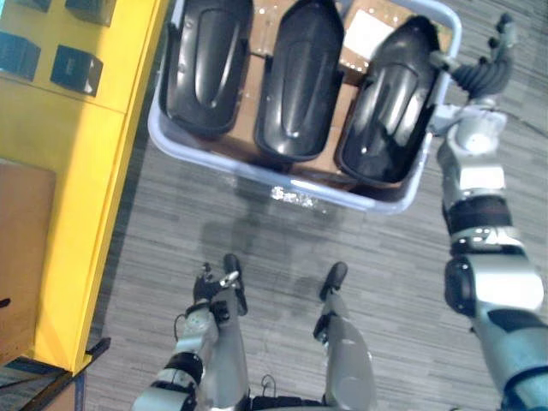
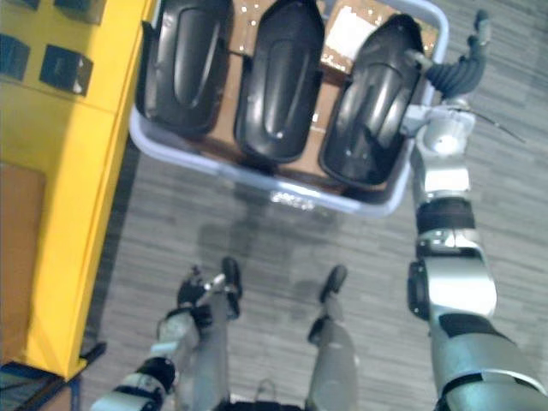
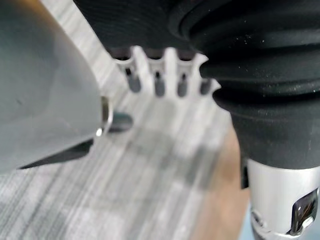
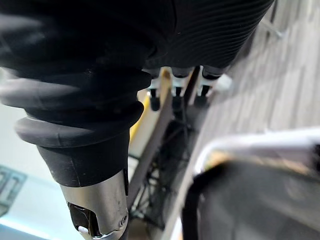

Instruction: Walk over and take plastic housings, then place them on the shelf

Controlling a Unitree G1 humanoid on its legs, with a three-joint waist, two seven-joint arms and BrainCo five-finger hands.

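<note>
housings: three black plastic housings [image 1: 295, 77] are stood side by side in a pale bin [image 1: 163, 135], top of frame, long axes up-frame.
right hand [image 1: 488, 70]: held open, empty, just right of the rightmost housing [image 1: 390, 103]; nearer.
left hand [image 1: 214, 287]: hung relaxed, empty, lower left, well apart.

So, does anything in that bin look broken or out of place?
Nothing broken. Three black plastic housings lie side by side in the bin; only the rightmost one, by the right hand, lies slanted.
</note>
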